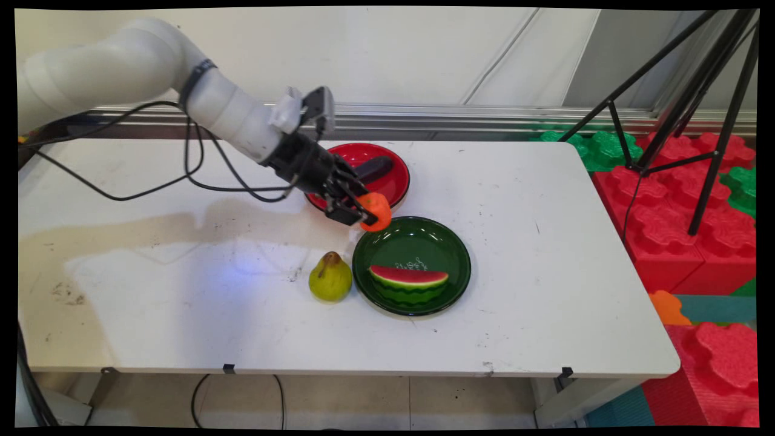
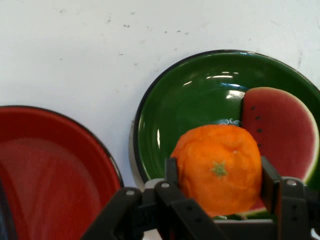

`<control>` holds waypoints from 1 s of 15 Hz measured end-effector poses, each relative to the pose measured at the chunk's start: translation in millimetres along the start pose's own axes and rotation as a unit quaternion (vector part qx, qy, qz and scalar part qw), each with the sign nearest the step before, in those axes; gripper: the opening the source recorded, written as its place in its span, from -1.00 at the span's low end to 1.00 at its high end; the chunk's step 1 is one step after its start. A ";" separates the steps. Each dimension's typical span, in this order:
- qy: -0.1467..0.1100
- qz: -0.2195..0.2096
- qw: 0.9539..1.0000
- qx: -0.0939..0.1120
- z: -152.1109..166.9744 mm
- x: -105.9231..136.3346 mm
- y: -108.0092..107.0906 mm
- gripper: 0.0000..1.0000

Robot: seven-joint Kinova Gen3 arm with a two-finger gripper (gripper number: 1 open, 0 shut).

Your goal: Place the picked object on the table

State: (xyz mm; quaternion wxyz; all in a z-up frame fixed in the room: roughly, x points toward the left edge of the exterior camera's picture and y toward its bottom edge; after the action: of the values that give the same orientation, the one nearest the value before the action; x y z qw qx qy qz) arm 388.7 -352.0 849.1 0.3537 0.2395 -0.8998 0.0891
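The white table (image 1: 545,242) is lying beneath the gripper and carrying everything else. On it, just below and ahead of the gripper, the round glossy dark green plate (image 1: 448,242) is sitting with its near-left rim almost under the fingertips; in the hand view the same plate (image 2: 190,110) is filling the space beyond the fingers. Directly behind the gripper, the round glossy red plate (image 1: 396,175) is resting on the table, close beside the green one but not touching it, with a dark oblong object (image 1: 375,168) lying in it. The wedge-shaped red and green watermelon slice (image 1: 409,283) is lying in the green plate, on the side far from the gripper. The yellow-green pear (image 1: 330,278) is standing upright on the table below the gripper, just beside the green plate's left rim. The black two-finger gripper (image 1: 370,213) is clamping the small round orange mandarin (image 2: 220,167) between its fingers, holding it off the table above the green plate's edge.
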 end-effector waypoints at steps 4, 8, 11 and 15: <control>0.003 -0.005 1.000 0.004 -25.3 -10.0 0.4 -1.00; -0.008 -0.003 1.000 0.007 -52.7 -28.9 0.4 -1.00; -0.022 0.000 1.000 0.010 -68.4 -44.5 -0.2 -1.00; -0.041 0.000 0.999 0.014 -83.8 -66.7 -3.4 -1.00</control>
State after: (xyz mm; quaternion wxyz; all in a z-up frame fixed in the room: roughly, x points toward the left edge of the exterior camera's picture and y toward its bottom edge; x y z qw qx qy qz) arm 482.5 -302.8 865.3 0.3128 0.2477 -0.9124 0.0913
